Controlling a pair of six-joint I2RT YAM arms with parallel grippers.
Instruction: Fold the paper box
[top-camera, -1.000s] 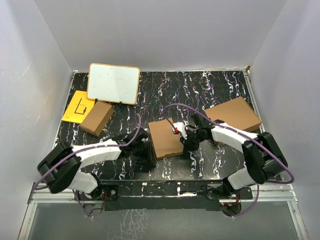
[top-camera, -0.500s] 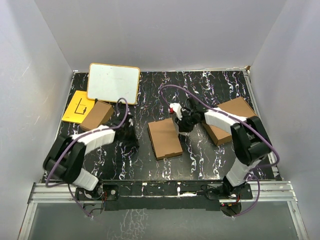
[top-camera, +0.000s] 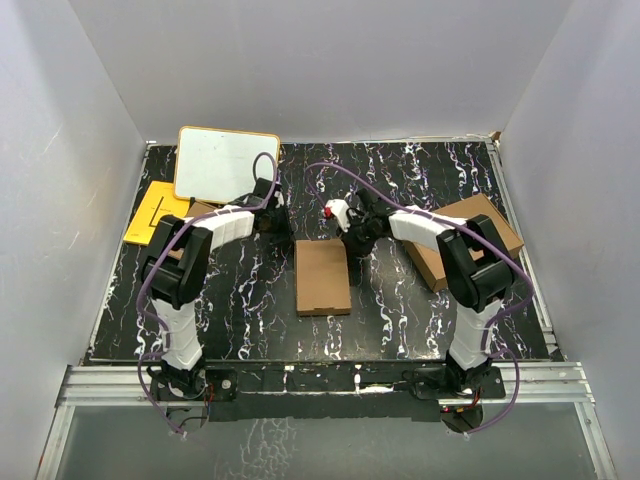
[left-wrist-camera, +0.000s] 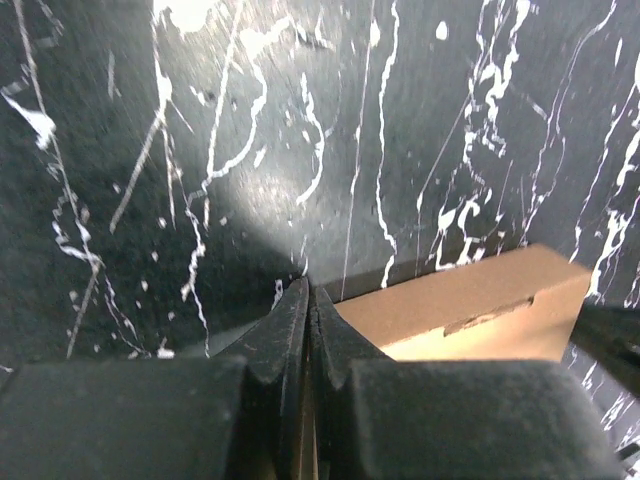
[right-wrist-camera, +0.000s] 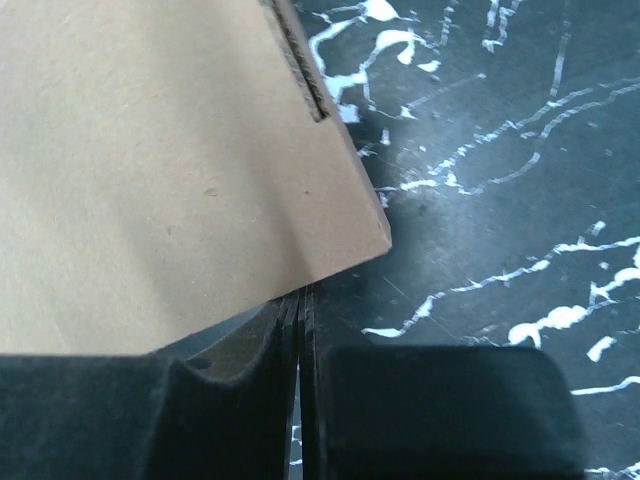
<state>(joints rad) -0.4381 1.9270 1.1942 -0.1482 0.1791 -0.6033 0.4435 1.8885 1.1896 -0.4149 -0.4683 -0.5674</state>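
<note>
Well outstretched, arms (top-camera: 228, 221) beyond paper box (top-camera: 322, 277)

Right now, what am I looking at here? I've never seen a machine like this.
These are two robot arms bolted at the near edge of a table, each ending in a two-finger gripper. The wide picture comes from a fixed camera above and behind them. The two close-ups come from a camera on each wrist, looking along its own fingers. On the table lie a closed paper box in the middle, a larger box on the right, and a whiteboard and yellow sheet at the back left. The left gripper and right gripper are both shut and hold nothing.
</note>
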